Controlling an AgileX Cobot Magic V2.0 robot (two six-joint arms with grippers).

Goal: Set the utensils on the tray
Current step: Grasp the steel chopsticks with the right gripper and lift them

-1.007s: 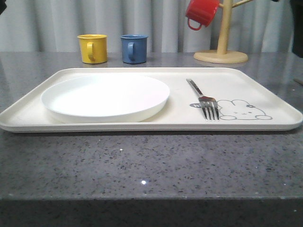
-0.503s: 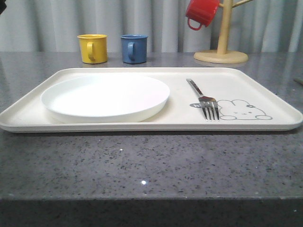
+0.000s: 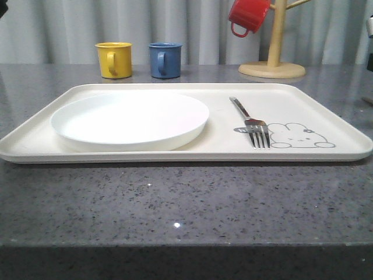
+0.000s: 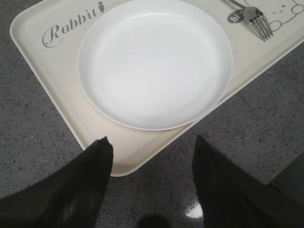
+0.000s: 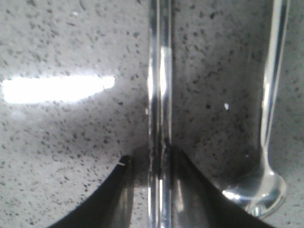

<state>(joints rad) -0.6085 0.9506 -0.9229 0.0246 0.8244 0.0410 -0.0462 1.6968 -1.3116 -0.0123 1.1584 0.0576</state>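
The cream tray [image 3: 291, 96] lies across the middle of the table, with a silver fork [image 3: 250, 119] on its right part beside the bunny drawing. The wrist camera of the left arm looks down on the tray [image 4: 57, 61] and the fork [image 4: 256, 21]. My left gripper [image 4: 152, 141] hangs open and empty over the tray's near corner. On the bare granite, a pair of chopsticks [image 5: 159, 71] runs between the fingers of my right gripper [image 5: 149, 156]. One finger touches the chopsticks and the other stands a little off them. A spoon [image 5: 273, 95] lies beside the chopsticks.
A round white plate [image 3: 131, 119] fills the tray's left half [image 4: 154, 61]. Behind the tray stand a yellow mug [image 3: 113, 59], a blue mug [image 3: 164, 59] and a wooden mug tree [image 3: 273, 64] holding a red mug [image 3: 247, 16].
In the front view, the dark bulk of the right arm at the right edge dropped out of view, then a small part of it reappeared. Tray, plate and fork have not moved.
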